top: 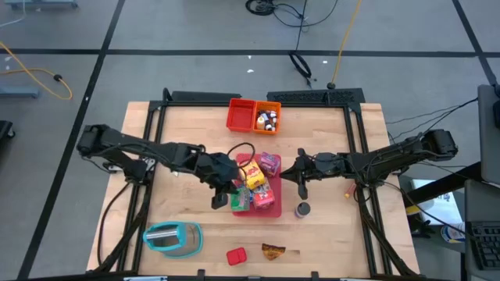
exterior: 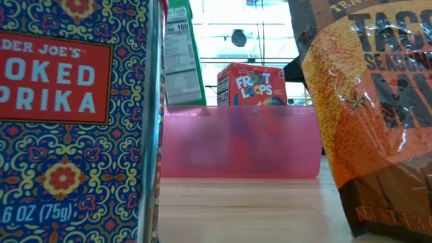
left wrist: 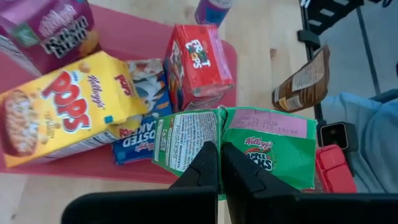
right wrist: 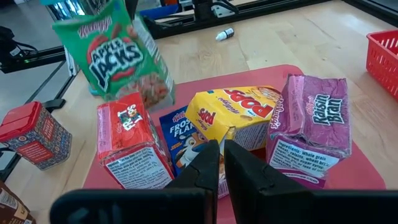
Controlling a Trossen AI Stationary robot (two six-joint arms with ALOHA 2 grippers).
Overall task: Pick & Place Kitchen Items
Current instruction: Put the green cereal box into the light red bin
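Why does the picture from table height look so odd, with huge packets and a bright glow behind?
In the low view the paprika tin and taco seasoning packet stand right at the lens, so they loom large; the room behind is washed out by bright light, and the pink tray looks blurred. In the left wrist view the Froot Loops box is slightly soft.
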